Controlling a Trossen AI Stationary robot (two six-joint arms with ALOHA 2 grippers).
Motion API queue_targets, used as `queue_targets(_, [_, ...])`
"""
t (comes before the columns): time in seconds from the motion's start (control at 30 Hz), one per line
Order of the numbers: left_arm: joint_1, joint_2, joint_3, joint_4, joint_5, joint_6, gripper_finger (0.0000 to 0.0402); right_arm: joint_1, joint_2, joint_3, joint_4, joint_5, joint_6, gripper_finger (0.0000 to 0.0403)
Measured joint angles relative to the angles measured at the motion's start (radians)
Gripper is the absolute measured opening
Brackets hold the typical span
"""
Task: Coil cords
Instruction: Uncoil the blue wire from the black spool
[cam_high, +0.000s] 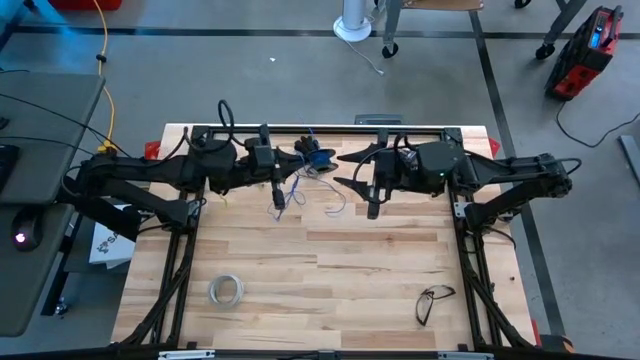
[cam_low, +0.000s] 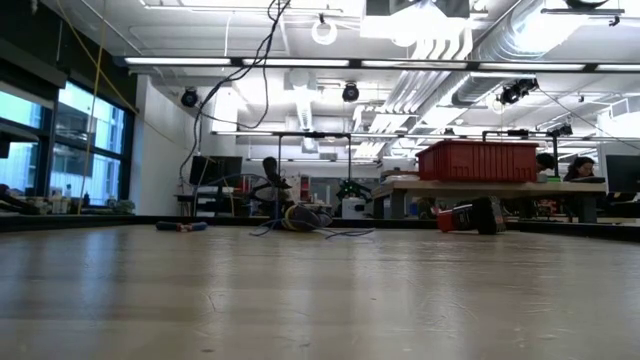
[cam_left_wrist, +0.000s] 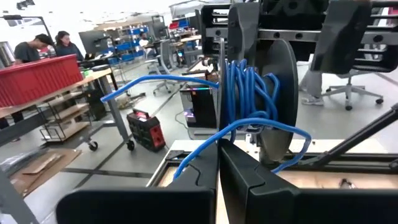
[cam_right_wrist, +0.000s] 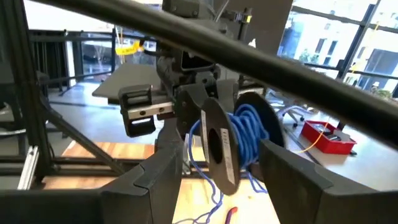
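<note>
The cord is a thin blue wire, partly wound on a small dark spool (cam_high: 318, 155) that hangs in the air near the table's far edge. My left gripper (cam_high: 298, 157) is shut on the spool. In the left wrist view the coil (cam_left_wrist: 249, 87) sits between the spool's two flanges, one a dark disc (cam_left_wrist: 280, 106). Loose wire (cam_high: 290, 195) hangs from the spool to the table, where it lies in loops (cam_low: 310, 228). My right gripper (cam_high: 340, 170) is open just right of the spool. Its fingers (cam_right_wrist: 161, 171) stand on either side of the spool (cam_right_wrist: 219, 146) without touching it. My left gripper (cam_left_wrist: 219, 152) pinches the thin rim of one spool flange (cam_left_wrist: 219, 106), seen edge-on, between its two fingers. The fingers lie level and come from the table's left. The spool is lifted clear and stands on edge. The loose wire hangs slack below it.
A whitish ring of tape (cam_high: 227, 290) lies near the front left of the table. A pair of glasses (cam_high: 433, 300) lies at the front right. A dark metal frame (cam_high: 330, 130) runs along the table's far edge. A yellow cable (cam_high: 105, 80) hangs from above beyond the table's left.
</note>
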Motion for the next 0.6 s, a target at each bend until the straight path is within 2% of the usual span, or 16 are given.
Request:
queue_targets(0.1, [0.000,0.014,0.000,0.007,0.016,-0.001,0.0000,0.000,0.008,0.000,0.000,-0.002,0.024,0.0199])
queue_targets(0.2, [0.000,0.022,0.000,0.007,0.015,0.000,0.0000,0.001,0.009,0.000,-0.009,-0.002,0.040,0.0175])
queue_targets(0.53, [0.000,0.023,0.000,0.031,0.014,0.018,0.0000,0.001,0.009,0.000,-0.050,-0.003,0.079,0.0025])
queue_targets(0.6, [0.000,0.023,0.000,0.029,0.011,0.017,0.0000,0.001,0.009,0.000,-0.045,-0.006,0.101,0.0008])
